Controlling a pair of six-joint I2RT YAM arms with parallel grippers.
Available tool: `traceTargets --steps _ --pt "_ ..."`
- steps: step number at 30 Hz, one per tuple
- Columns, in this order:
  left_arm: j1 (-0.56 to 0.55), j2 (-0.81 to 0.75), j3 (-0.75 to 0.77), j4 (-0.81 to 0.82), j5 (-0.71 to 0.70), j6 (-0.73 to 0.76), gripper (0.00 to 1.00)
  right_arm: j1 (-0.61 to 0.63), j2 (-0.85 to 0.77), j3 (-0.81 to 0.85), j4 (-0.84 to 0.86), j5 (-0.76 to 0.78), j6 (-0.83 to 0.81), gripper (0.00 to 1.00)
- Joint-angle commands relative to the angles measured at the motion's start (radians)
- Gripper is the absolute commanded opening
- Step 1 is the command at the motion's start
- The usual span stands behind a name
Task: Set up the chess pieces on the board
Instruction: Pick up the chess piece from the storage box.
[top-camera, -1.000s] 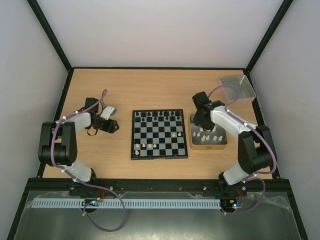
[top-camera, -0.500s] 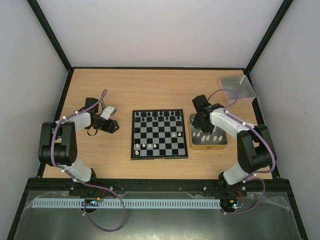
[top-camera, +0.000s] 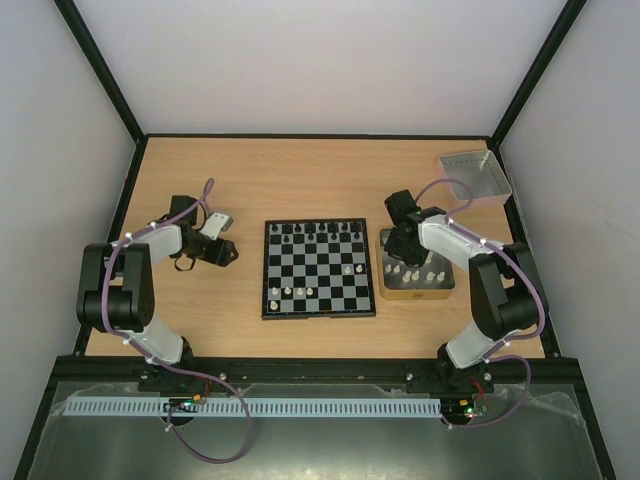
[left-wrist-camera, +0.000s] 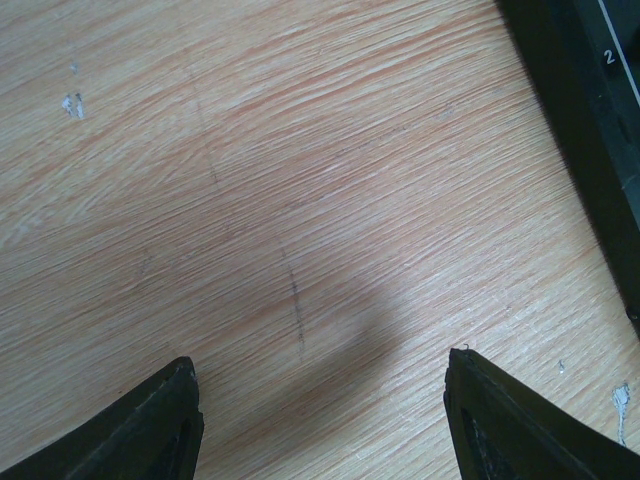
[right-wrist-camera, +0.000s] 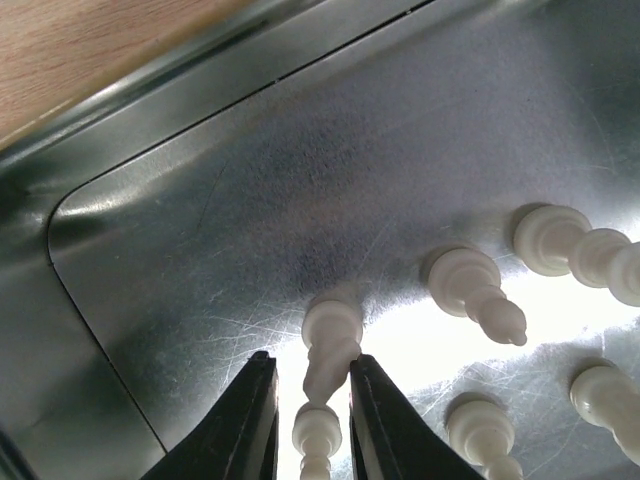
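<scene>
1. White piece (right-wrist-camera: 330, 335) in tray (right-wrist-camera: 180, 200), lower centre, is being straddled by right gripper (right-wrist-camera: 310, 375) for pickup; grip unclear.
2. Left gripper (left-wrist-camera: 320, 400) is being held released over table (left-wrist-camera: 300, 200).
3. Board (top-camera: 320, 315), mid-frame, is being filled.

A: Enclosure?
B: Plain white walls (top-camera: 320, 60) on three sides, with black frame posts (top-camera: 102, 70) running to the back corners.
A: Surface?
B: Light wood-grain table (top-camera: 300, 170) with dark edging. Close up there's a thin dark scratch (left-wrist-camera: 295, 300) and white specks.
A: Front edge?
B: White slotted strip (top-camera: 250, 407) on a grey panel.
A: Light?
B: Even, with soft shadows.
</scene>
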Motion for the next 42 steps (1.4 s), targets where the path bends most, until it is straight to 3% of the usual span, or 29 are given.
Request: traceTargets --steps 1,11,36,42 --pt "0.0 0.034 -0.01 -0.067 -0.001 0.008 0.67 -0.008 0.017 -0.006 0.009 0.021 -0.007 0.19" --pt "0.0 0.034 -0.012 -0.067 0.0 0.008 0.67 -0.009 0.03 -0.004 0.008 0.04 -0.015 0.09" --pt "0.0 0.035 -0.01 -0.071 0.005 0.012 0.67 -0.006 -0.013 0.065 -0.096 0.071 -0.05 0.02" --pt "0.0 0.037 -0.01 -0.071 0.006 0.012 0.67 0.112 -0.079 0.173 -0.215 0.12 -0.034 0.02"
